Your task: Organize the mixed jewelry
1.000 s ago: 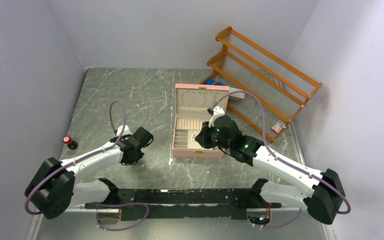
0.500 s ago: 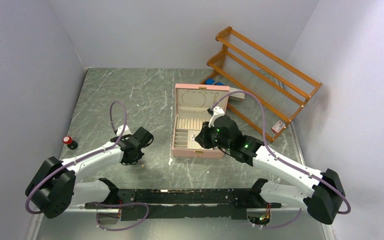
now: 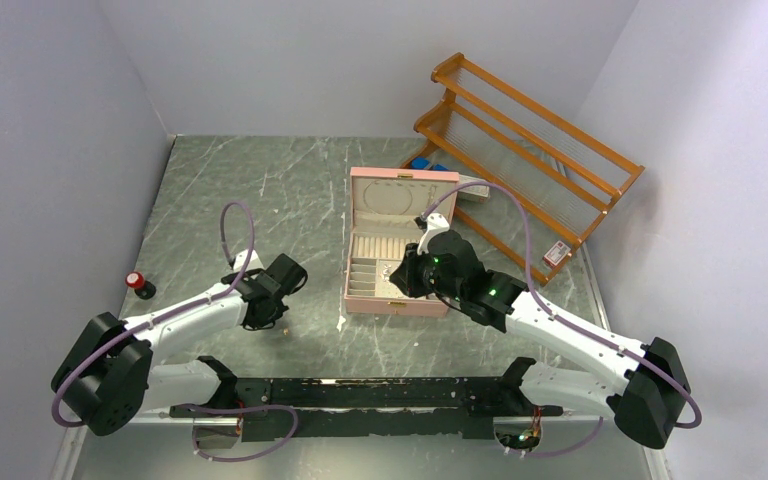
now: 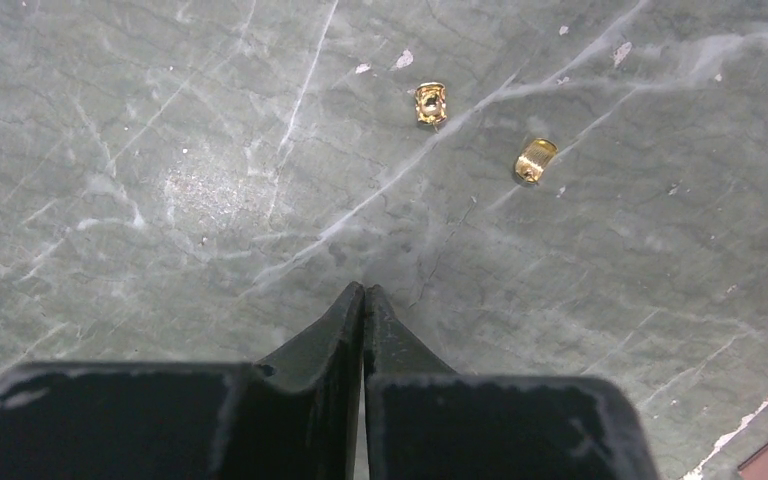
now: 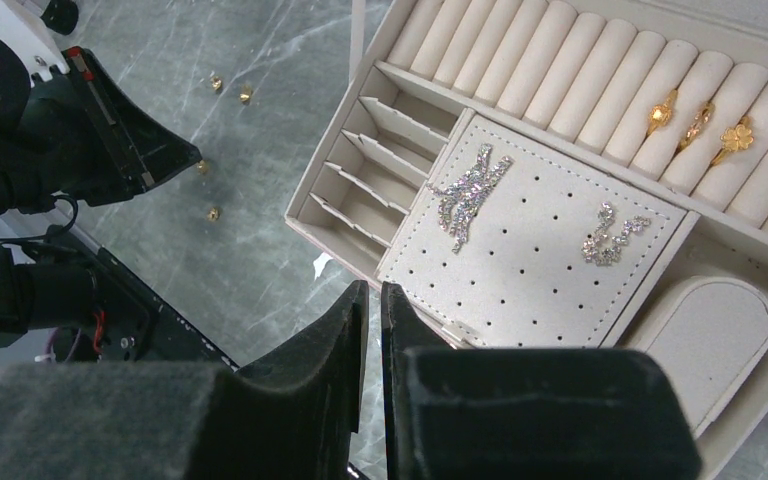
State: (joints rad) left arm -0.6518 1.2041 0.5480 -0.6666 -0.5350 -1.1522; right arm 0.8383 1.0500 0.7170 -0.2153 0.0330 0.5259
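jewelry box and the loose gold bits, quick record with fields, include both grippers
jewelry box: open, pink outside, cream inside
ring rolls: three gold rings seated
perforated pad: two sparkly pieces lying on it
table: four gold pieces, apart
left gripper: shut, nothing between fingers, gold pieces ahead of it
right gripper: above box's near side, fingers almost together, nothing seen between

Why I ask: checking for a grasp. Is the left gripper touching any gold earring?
Apart. Left wrist view shows bare table between the shut left gripper and the boxy earring and ribbed earring.
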